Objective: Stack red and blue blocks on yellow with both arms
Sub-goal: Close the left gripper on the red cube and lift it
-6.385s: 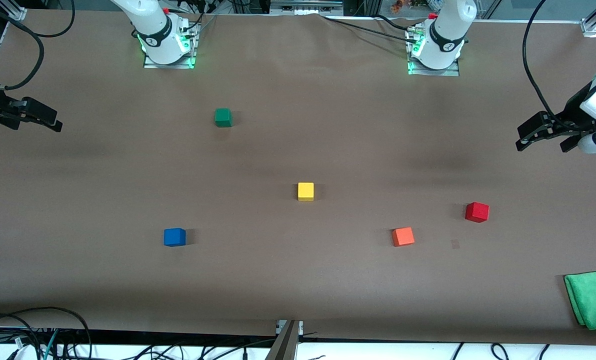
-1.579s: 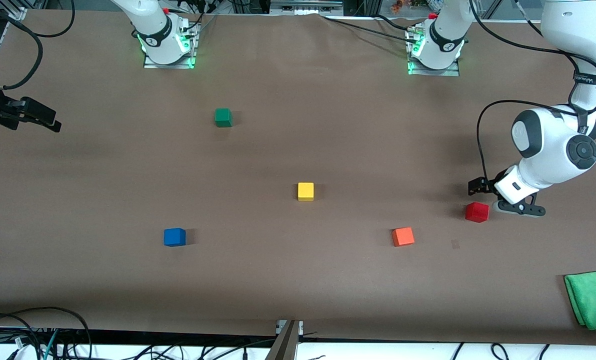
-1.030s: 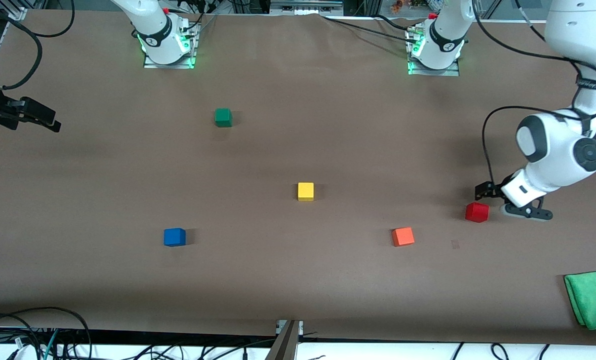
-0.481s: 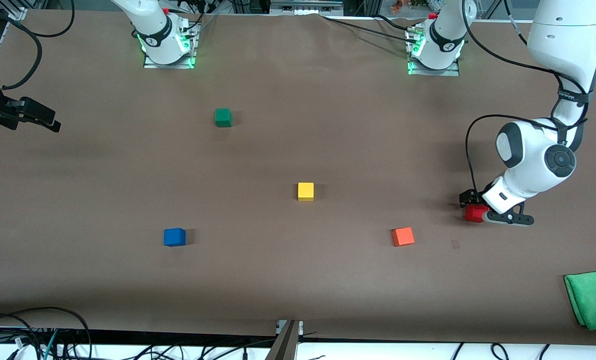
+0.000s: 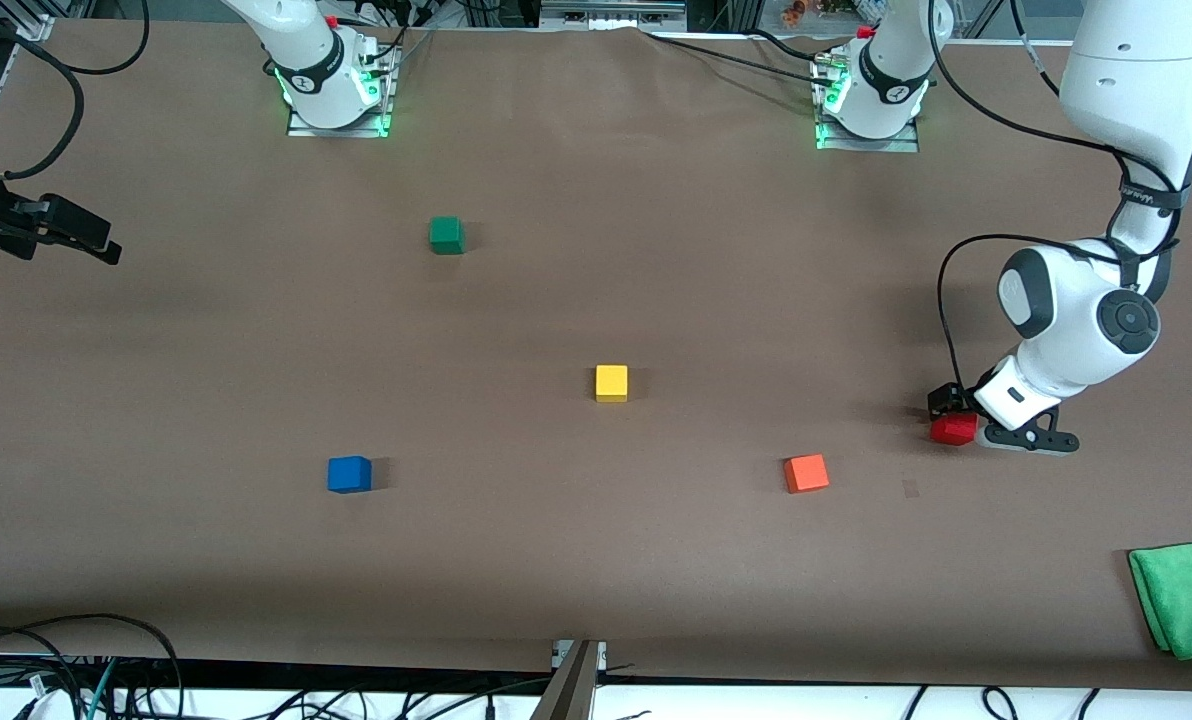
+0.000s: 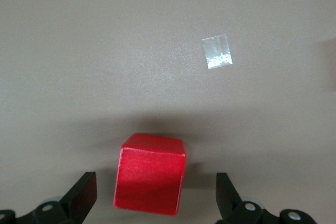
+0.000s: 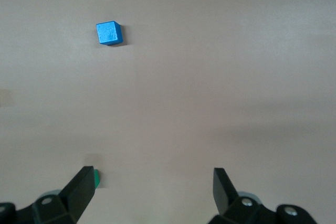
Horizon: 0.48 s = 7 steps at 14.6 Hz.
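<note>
The red block (image 5: pixel 953 430) sits on the table toward the left arm's end. My left gripper (image 5: pixel 968 424) is low over it and open. In the left wrist view the red block (image 6: pixel 149 182) lies between the two fingers (image 6: pixel 84 195), with a gap on each side. The blue block (image 5: pixel 349 474) rests toward the right arm's end, also seen as the blue block (image 7: pixel 109 33) in the right wrist view. The yellow block (image 5: pixel 611 383) stands alone mid-table. My right gripper (image 5: pixel 104 242) waits open at the table's edge, nothing between its fingers (image 7: pixel 81 190).
An orange cube (image 5: pixel 806 473) lies between the yellow and red blocks, nearer the camera. A dark green cube (image 5: pixel 446 235) sits closer to the right arm's base. A green cloth (image 5: pixel 1186 597) lies at the near corner. A small tape patch (image 5: pixel 911 488) marks the paper.
My left gripper has shifted from high up behind the red block to straddling it and has settled lower. The red block, the other blocks and the right arm have not moved.
</note>
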{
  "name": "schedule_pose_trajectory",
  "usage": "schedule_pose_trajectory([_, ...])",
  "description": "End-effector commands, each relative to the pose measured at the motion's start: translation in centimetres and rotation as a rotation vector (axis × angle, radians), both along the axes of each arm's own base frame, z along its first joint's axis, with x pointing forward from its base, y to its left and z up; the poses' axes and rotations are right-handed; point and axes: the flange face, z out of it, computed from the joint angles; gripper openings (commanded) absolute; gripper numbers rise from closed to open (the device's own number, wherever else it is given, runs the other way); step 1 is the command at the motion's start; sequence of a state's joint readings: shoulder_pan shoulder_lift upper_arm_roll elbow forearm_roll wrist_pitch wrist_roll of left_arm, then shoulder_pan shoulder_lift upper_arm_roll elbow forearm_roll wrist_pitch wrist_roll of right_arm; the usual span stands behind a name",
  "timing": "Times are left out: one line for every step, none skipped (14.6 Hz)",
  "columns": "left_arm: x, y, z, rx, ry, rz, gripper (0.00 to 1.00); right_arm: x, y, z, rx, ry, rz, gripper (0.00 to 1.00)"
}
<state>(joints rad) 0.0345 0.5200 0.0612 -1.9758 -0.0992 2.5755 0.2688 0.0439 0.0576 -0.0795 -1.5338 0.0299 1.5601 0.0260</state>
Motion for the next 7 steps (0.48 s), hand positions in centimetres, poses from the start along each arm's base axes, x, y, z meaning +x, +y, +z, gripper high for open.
schedule_pose_trajectory([0.55,-0.11,-0.25,0.013,-0.013,-0.024,1.00,-0.36,-0.29,0.51,-0.011,-0.003,0.002,1.00])
schedule_pose_trajectory([0.59,-0.01,-0.19,0.014,-0.014,-0.031,1.00,-0.37,-0.20,0.50,-0.010,-0.002,0.005,1.00])
schedule_pose_trajectory([0.73,0.18,0.00,0.016,-0.019,-0.031,1.00,-0.36,-0.29,0.51,-0.011,-0.003,0.002,1.00])
schedule_pose_trajectory([0.77,0.19,-0.04,0.015,-0.019,-0.029,1.00,-0.36,-0.29,0.51,-0.011,-0.003,0.002,1.00])
schedule_pose_trajectory([0.75,0.19,-0.13,0.015,-0.017,-0.029,1.00,-0.36,-0.29,0.51,-0.011,-0.003,0.002,1.00])
schedule_pose_trajectory([0.81,0.19,-0.07,0.015,-0.019,-0.030,1.00,-0.37,-0.29,0.50,-0.010,-0.002,0.004,1.00])
schedule_pose_trajectory([0.81,0.10,-0.07,0.015,-0.019,-0.031,1.00,-0.37,-0.29,0.50,-0.011,-0.002,0.002,1.00])
